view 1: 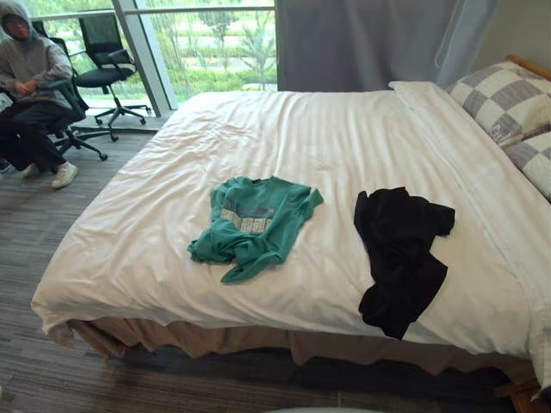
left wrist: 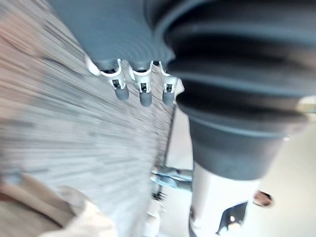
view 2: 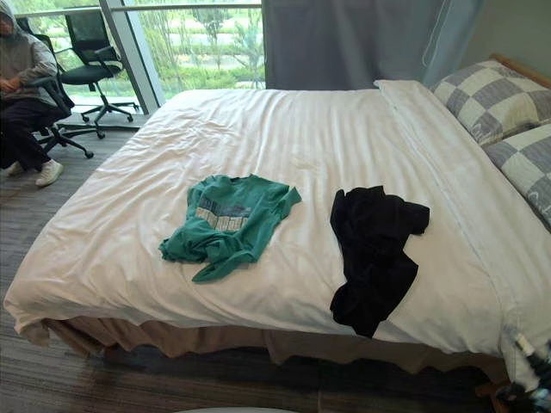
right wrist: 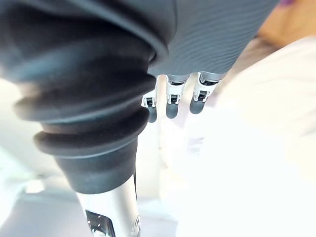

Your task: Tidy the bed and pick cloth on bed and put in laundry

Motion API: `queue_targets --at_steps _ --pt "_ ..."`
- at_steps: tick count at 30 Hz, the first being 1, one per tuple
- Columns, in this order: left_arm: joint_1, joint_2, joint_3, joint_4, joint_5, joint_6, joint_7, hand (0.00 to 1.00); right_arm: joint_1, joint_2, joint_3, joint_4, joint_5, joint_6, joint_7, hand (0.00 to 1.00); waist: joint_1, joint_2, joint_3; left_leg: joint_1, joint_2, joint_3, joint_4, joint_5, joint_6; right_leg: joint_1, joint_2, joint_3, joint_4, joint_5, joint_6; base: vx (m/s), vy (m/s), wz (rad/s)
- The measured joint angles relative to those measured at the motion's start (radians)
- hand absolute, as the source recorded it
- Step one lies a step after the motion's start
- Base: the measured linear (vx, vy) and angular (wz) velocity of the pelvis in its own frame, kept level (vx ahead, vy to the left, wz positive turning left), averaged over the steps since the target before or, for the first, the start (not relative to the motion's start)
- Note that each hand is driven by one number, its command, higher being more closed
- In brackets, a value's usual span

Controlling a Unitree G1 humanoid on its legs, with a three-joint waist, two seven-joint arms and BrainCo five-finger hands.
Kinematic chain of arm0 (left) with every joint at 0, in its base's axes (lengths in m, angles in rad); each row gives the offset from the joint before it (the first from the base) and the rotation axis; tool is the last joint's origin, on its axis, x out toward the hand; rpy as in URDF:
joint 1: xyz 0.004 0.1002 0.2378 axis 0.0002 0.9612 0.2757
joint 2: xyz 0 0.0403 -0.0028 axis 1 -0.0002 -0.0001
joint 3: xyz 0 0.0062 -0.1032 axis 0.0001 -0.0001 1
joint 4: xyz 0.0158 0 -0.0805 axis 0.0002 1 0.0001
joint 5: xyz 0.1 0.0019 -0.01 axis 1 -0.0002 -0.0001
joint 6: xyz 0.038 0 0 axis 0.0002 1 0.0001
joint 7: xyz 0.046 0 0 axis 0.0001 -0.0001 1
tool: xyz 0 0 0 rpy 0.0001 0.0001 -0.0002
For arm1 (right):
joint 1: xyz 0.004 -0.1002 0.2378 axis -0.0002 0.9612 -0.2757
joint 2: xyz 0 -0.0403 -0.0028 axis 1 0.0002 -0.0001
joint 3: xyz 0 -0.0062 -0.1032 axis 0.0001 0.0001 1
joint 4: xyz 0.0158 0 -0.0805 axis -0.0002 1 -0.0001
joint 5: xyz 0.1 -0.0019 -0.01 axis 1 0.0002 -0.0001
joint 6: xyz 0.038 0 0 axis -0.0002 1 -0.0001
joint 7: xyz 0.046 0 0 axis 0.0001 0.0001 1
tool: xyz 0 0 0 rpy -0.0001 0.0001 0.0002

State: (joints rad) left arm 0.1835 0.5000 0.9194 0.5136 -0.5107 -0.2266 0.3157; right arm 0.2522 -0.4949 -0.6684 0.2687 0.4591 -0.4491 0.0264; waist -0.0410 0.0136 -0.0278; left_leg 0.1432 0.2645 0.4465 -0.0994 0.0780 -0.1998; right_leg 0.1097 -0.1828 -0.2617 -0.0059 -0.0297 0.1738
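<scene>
The green shirt [view 1: 255,225] is best gripped where bunched, near the front edge of the bed [view 1: 301,138]; left hand [left wrist: 143,89] and right hand [right wrist: 171,101] hang loose, empty.

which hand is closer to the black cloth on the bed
Right, most likely. The right hand hangs beside the white duvet, on the side where the black cloth lies. The left hand hangs over the floor.

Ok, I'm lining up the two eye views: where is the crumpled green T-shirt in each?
Left eye view: the crumpled green T-shirt lies just left of centre, on the white duvet.
Right eye view: it lies further left of centre.
Shared landmark: the crumpled black garment to its right, not touching.
</scene>
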Motion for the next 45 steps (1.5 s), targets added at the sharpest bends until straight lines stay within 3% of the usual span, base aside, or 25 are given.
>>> queue_targets --at_steps 2,4,5,8,10,13,16,20,23,26,29,37,45 --pt "-0.057 0.121 -0.063 -0.041 0.084 -0.031 -0.010 0.00 -0.080 -0.048 0.002 -0.023 0.000 0.060 -0.001 0.00 0.003 -0.014 -0.017 -0.016 -0.003 -0.002 0.006 0.010 -0.002 -0.025 0.001 0.018 0.004 0.003 0.003 0.04 0.000 -0.11" --pt "-0.136 0.166 -0.128 -0.056 0.165 -0.043 -0.016 0.00 -0.124 -0.059 0.013 -0.023 -0.024 0.097 0.000 0.00 0.000 -0.032 -0.025 -0.016 -0.006 -0.004 0.007 0.013 -0.001 -0.028 0.000 0.026 0.011 0.006 0.002 0.08 0.006 -0.05" --pt "-0.180 0.177 -0.191 -0.073 0.217 -0.037 -0.027 0.00 -0.149 -0.064 0.039 -0.024 -0.047 0.123 0.000 0.00 -0.001 -0.029 -0.023 -0.011 -0.006 -0.004 0.007 0.013 -0.001 -0.028 0.000 0.032 0.017 0.006 0.002 0.08 0.008 -0.01" --pt "-0.213 0.175 -0.354 -0.138 0.352 -0.025 -0.062 0.00 -0.195 -0.064 0.139 -0.050 -0.113 0.159 0.022 0.00 -0.021 -0.031 -0.016 -0.003 -0.006 -0.001 0.007 0.013 0.000 -0.029 0.000 0.048 0.023 0.006 0.001 0.02 0.001 -0.08" --pt "-0.242 0.166 -0.400 -0.143 0.402 -0.034 -0.092 0.00 -0.221 -0.065 0.176 -0.060 -0.138 0.167 0.026 0.00 -0.033 -0.024 -0.008 -0.003 -0.006 0.008 0.007 0.013 0.000 -0.038 0.001 0.062 0.023 0.006 0.001 0.00 -0.008 -0.18" --pt "-0.323 0.161 -0.504 -0.170 0.473 -0.023 -0.113 0.00 -0.229 -0.064 0.224 -0.125 -0.162 0.192 0.041 0.00 -0.030 -0.013 0.020 0.029 -0.002 0.044 0.007 0.012 0.000 -0.041 0.006 0.103 0.036 0.006 0.001 -0.04 -0.009 -0.30" --pt "-0.382 0.135 -0.569 -0.242 0.554 0.005 -0.142 0.00 -0.222 -0.040 0.279 -0.246 -0.195 0.198 0.053 0.00 -0.049 0.022 0.060 0.039 -0.003 0.082 0.007 0.009 -0.001 -0.049 0.006 0.134 0.044 0.005 0.001 -0.09 -0.006 -0.26" --pt "-0.409 0.103 -0.658 -0.315 0.643 0.028 -0.149 0.00 -0.199 0.017 0.286 -0.324 -0.195 0.231 0.066 0.00 -0.064 0.036 0.066 0.029 0.001 0.124 0.005 0.009 -0.001 -0.091 0.016 0.174 0.047 0.007 -0.001 -0.06 -0.014 -0.32" --pt "-0.428 0.102 -0.724 -0.327 0.732 0.084 -0.195 0.00 -0.169 0.063 0.287 -0.363 -0.195 0.242 0.069 0.00 -0.087 0.027 0.072 0.006 0.008 0.151 0.006 0.012 -0.005 -0.135 0.028 0.205 0.047 0.023 -0.009 -0.02 -0.012 -0.25" --pt "-0.450 0.103 -0.767 -0.322 0.813 0.135 -0.223 0.00 -0.140 0.081 0.287 -0.412 -0.195 0.243 0.091 0.00 -0.089 0.017 0.080 0.004 0.016 0.188 0.006 0.014 -0.007 -0.162 0.042 0.236 0.046 0.032 -0.014 0.02 -0.012 -0.30" --pt "-0.453 0.103 -0.818 -0.309 0.824 0.199 -0.241 0.00 -0.132 0.088 0.291 -0.442 -0.195 0.239 0.111 0.00 -0.111 0.025 0.086 -0.013 0.016 0.200 0.006 0.014 -0.007 -0.187 0.043 0.247 0.048 0.036 -0.017 0.02 -0.001 -0.13" --pt "-0.519 0.102 -0.880 -0.240 0.824 0.360 -0.255 0.00 -0.107 0.088 0.281 -0.474 -0.192 0.218 0.109 0.00 -0.110 0.046 0.165 -0.050 0.015 0.217 0.015 0.014 -0.007 -0.241 0.044 0.268 0.064 0.041 -0.018 -0.02 0.001 -0.06" --pt "-0.570 0.102 -0.891 -0.186 0.828 0.518 -0.343 0.00 -0.140 0.088 0.279 -0.532 -0.182 0.183 0.106 0.00 -0.110 0.048 0.255 -0.121 0.022 0.211 0.048 0.014 -0.006 -0.311 0.041 0.272 0.097 0.040 -0.018 -0.01 -0.003 0.01"
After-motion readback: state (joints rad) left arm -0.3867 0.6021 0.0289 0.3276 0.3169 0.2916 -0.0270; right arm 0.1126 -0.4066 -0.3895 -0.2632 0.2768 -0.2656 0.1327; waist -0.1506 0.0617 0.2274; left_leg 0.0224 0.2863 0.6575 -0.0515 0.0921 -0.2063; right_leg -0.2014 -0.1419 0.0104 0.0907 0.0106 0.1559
